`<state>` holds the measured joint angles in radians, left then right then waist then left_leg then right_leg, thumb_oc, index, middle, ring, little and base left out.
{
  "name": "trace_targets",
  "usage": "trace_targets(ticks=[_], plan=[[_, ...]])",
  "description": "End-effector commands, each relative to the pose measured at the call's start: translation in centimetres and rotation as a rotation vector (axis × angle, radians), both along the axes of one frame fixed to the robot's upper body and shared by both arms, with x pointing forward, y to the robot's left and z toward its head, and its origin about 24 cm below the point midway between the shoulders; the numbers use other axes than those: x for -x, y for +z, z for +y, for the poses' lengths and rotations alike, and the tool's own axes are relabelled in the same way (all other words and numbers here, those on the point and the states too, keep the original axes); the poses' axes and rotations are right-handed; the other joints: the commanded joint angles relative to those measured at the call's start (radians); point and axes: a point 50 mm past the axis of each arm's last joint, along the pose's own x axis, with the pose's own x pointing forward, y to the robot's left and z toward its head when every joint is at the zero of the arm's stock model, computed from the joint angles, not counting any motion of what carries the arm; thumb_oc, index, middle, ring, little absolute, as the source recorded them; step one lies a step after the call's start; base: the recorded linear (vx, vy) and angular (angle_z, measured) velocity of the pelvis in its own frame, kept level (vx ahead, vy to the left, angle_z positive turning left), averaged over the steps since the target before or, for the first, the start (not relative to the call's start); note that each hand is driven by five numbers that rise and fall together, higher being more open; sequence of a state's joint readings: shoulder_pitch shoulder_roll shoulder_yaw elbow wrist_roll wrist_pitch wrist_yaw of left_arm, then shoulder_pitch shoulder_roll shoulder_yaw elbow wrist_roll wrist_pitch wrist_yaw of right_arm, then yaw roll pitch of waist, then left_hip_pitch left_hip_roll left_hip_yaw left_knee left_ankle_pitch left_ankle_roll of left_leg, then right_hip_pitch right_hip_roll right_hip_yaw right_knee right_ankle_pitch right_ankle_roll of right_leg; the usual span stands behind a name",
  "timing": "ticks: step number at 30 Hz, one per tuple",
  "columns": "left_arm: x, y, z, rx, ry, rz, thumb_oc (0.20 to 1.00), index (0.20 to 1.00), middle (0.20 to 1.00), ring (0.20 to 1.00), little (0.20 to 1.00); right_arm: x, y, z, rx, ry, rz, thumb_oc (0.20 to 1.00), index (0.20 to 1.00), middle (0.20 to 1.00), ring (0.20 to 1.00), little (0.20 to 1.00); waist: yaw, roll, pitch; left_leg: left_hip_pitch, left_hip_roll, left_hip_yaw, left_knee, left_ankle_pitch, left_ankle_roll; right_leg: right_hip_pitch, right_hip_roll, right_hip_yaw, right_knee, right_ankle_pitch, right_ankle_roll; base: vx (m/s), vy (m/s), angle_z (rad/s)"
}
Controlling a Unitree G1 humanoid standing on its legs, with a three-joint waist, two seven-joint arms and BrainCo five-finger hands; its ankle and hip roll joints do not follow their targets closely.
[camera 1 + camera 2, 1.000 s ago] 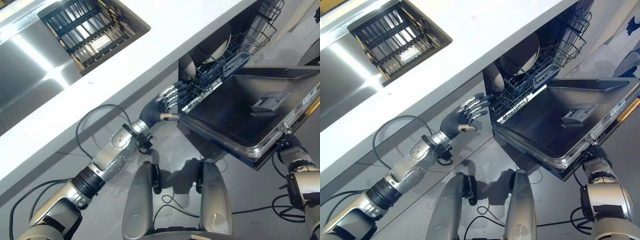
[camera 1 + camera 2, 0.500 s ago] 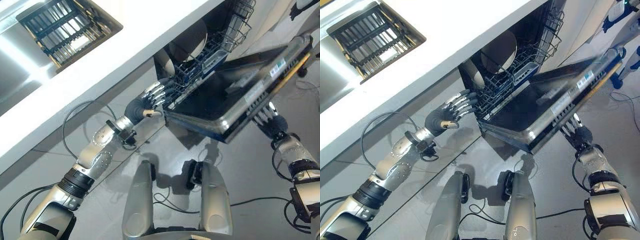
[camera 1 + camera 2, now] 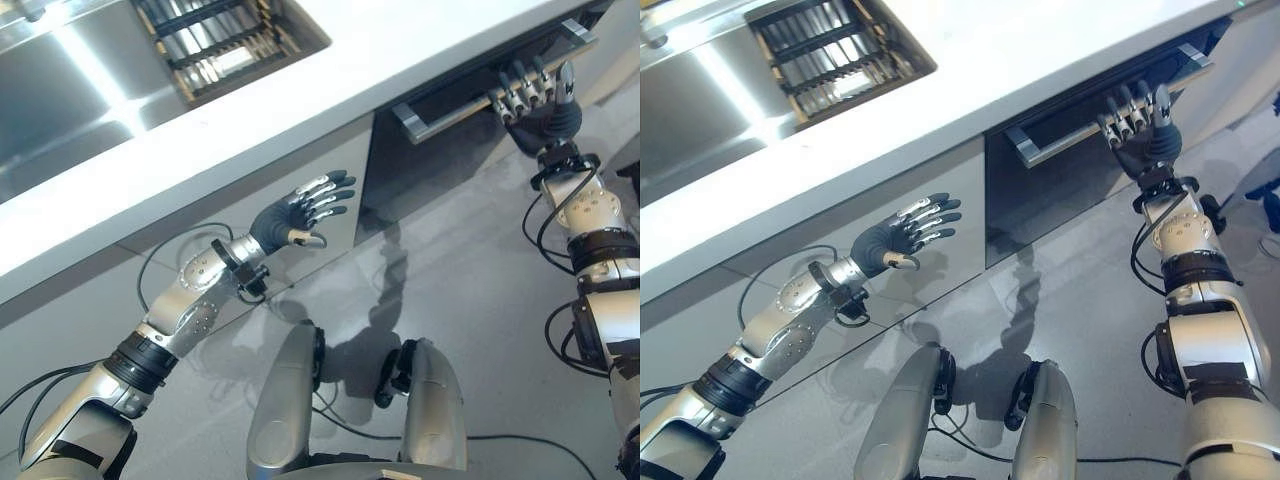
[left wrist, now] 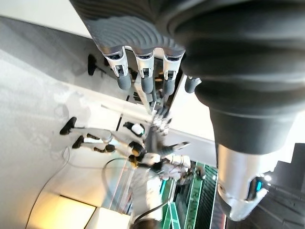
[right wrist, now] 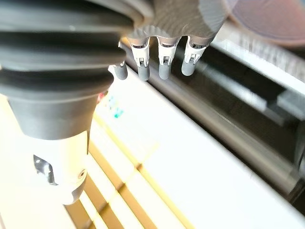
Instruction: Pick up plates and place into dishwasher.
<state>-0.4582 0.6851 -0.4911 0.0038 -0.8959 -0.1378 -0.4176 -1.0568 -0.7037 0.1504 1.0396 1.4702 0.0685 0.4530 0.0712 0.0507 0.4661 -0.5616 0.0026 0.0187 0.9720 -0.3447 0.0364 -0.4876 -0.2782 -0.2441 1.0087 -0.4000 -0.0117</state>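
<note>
I see the dishwasher door (image 3: 1070, 190) nearly up under the counter (image 3: 970, 80). My right hand (image 3: 1140, 125) has straight fingers against the door's handle (image 3: 1110, 105), holding nothing. My left hand (image 3: 902, 235) hangs spread wide and empty just left of the door. Plates are hidden; I can't tell where they sit.

A white counter (image 3: 300, 95) is seen running diagonally, with a stainless steel sink (image 3: 70, 90) set into it and a dark rack (image 3: 225, 45) lying in the basin. Grey cabinet fronts (image 3: 940, 240) are mounted below, above a glossy grey floor (image 3: 470, 290).
</note>
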Motion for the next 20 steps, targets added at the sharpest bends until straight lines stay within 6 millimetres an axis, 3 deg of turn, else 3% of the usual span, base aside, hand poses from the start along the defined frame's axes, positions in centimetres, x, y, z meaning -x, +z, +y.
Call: trace_targets(ticks=[1,3,4,7,9,15,20], plan=[[0.7,-1.7,-0.8,0.055,-0.019,0.040,1.000,1.000,1.000,1.000,1.000,0.1,-3.1,-0.5,-0.024,-0.073,0.069,1.000,1.000,1.000,1.000,1.000,0.039,-0.006,-0.077,0.119,0.021,0.036,-0.099,-0.063,0.035,0.045,0.069,0.073,-0.156,0.097,-0.023,0.04,0.022,0.25],[0.9,-2.6,-0.8,0.080,-0.046,0.083,1.000,1.000,1.000,1.000,1.000,0.3,-4.8,-0.7,-0.038,-0.086,0.118,1.000,1.000,1.000,1.000,1.000,0.038,-0.009,-0.087,0.149,0.025,0.037,-0.139,-0.048,0.034,0.078,0.074,0.068,-0.193,0.107,-0.023,0.06,0.020,0.09],[1.2,-4.3,-0.9,0.083,-0.053,0.132,1.000,1.000,1.000,1.000,1.000,0.8,-7.4,-0.9,-0.050,-0.096,0.174,1.000,1.000,1.000,1.000,1.000,0.034,-0.012,-0.104,0.178,0.030,0.041,-0.188,-0.032,0.028,0.109,0.083,0.067,-0.233,0.114,-0.020,0.07,0.015,-0.08],[1.6,-6.7,-1.0,0.049,-0.061,0.197,1.000,1.000,1.000,1.000,1.000,1.8,-11.2,-0.9,-0.068,-0.151,0.292,1.000,1.000,1.000,1.000,1.000,0.028,-0.018,-0.131,0.243,0.038,0.054,-0.284,0.006,0.017,0.170,0.096,0.066,-0.318,0.141,-0.011,0.11,0.013,-0.08],[2.5,-10.0,-0.9,0.037,-0.036,0.312,1.000,1.000,1.000,1.000,1.000,3.0,-15.3,-0.5,-0.088,-0.201,0.431,1.000,1.000,1.000,1.000,1.000,0.017,-0.026,-0.169,0.313,0.048,0.069,-0.395,0.047,0.005,0.241,0.113,0.070,-0.437,0.175,0.006,0.15,0.015,-0.09],[5.7,-18.7,0.4,-0.025,0.150,0.628,1.000,1.000,1.000,1.000,1.000,7.5,-24.9,4.0,0.009,-0.126,0.747,1.000,1.000,1.000,1.000,1.000,-0.012,-0.053,-0.281,0.505,0.058,0.088,-0.723,0.184,-0.033,0.431,0.145,0.091,-0.782,0.291,0.049,0.14,-0.002,-0.12],[9.6,-24.3,1.7,-0.072,0.308,0.874,1.000,1.000,1.000,1.000,1.000,14.3,-32.2,9.3,0.094,0.042,1.007,1.000,1.000,1.000,1.000,1.000,-0.043,-0.057,-0.335,0.605,0.070,0.118,-0.907,0.262,-0.056,0.511,0.158,0.099,-0.952,0.374,0.079,0.06,0.003,-0.10]])
